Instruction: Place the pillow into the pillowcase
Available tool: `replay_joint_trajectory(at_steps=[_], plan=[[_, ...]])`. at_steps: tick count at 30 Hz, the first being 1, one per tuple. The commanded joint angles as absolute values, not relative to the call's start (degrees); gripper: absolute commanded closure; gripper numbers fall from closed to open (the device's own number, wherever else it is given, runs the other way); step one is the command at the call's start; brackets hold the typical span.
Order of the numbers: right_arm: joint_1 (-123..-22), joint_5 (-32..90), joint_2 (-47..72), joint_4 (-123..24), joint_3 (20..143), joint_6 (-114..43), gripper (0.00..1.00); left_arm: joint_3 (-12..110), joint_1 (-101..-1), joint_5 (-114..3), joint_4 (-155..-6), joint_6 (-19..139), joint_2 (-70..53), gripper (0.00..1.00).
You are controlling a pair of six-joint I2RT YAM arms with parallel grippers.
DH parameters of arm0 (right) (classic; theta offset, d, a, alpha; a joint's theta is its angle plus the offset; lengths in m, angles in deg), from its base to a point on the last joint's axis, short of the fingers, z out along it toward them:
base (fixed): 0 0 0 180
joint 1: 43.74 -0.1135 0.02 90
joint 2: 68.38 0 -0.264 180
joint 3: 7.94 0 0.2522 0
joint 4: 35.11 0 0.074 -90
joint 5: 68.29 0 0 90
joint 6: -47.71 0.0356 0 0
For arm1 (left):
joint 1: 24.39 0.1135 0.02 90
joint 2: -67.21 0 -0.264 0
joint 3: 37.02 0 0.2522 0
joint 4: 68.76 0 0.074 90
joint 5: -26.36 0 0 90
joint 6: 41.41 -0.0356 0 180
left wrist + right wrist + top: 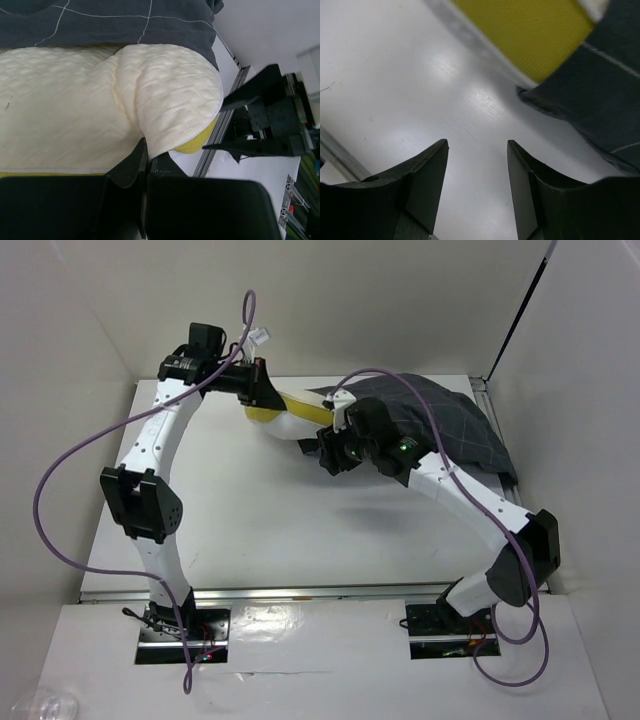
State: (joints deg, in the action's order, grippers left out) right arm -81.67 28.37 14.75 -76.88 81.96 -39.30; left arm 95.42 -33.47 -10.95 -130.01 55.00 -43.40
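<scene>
The cream-white pillow (75, 115) with yellow edging is partly inside the dark grey grid pillowcase (440, 420) at the table's back right; only its left end (285, 412) sticks out in the top view. My left gripper (262, 400) is shut on that pillow end, the cloth pinched between the jaws in the left wrist view (146, 150). My right gripper (325, 455) is open and empty well above the table, near the case's open edge (590, 95). The pillow's yellow edge (525, 30) shows beyond my right fingers (432, 180).
The white table (260, 520) has a metal rail along its right edge (220, 135) and at the front (300, 592). White walls enclose the back and both sides. Purple cables loop over both arms.
</scene>
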Motion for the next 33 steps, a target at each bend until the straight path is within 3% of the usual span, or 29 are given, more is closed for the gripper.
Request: replay_joint_trajectory(at_steps=[1, 8, 14, 16, 17, 20, 33], plan=[[-81.2, 18.6, 17.1, -71.7, 84.7, -35.6, 0.41, 94.1, -33.1, -5.5, -130.4, 53.3, -36.7, 1.00], [-78.8, 13.0, 23.1, -69.6, 91.5, -36.3, 0.41, 88.9, -34.1, -6.9, -128.8, 49.3, -31.6, 1.00], [-77.5, 15.7, 26.9, -68.6, 95.5, -36.3, 0.41, 86.5, -34.7, -8.0, -128.2, 48.1, -30.3, 1.00], [-77.5, 17.2, 27.4, -68.6, 96.1, -35.8, 0.52, 85.8, -35.2, -8.5, -128.2, 47.2, -30.3, 1.00], [-77.5, 18.9, 27.9, -67.9, 96.1, -35.8, 0.74, 85.8, -35.2, -9.3, -128.2, 47.2, -29.7, 1.00], [-77.5, 23.6, 28.5, -66.5, 97.1, -36.3, 1.00, 83.8, -36.3, -10.9, -127.3, 46.6, -29.2, 1.00], [-85.9, 58.2, 29.6, -72.0, 112.2, -37.3, 1.00, 73.6, -40.4, -21.0, -113.7, 53.2, -28.1, 1.00]])
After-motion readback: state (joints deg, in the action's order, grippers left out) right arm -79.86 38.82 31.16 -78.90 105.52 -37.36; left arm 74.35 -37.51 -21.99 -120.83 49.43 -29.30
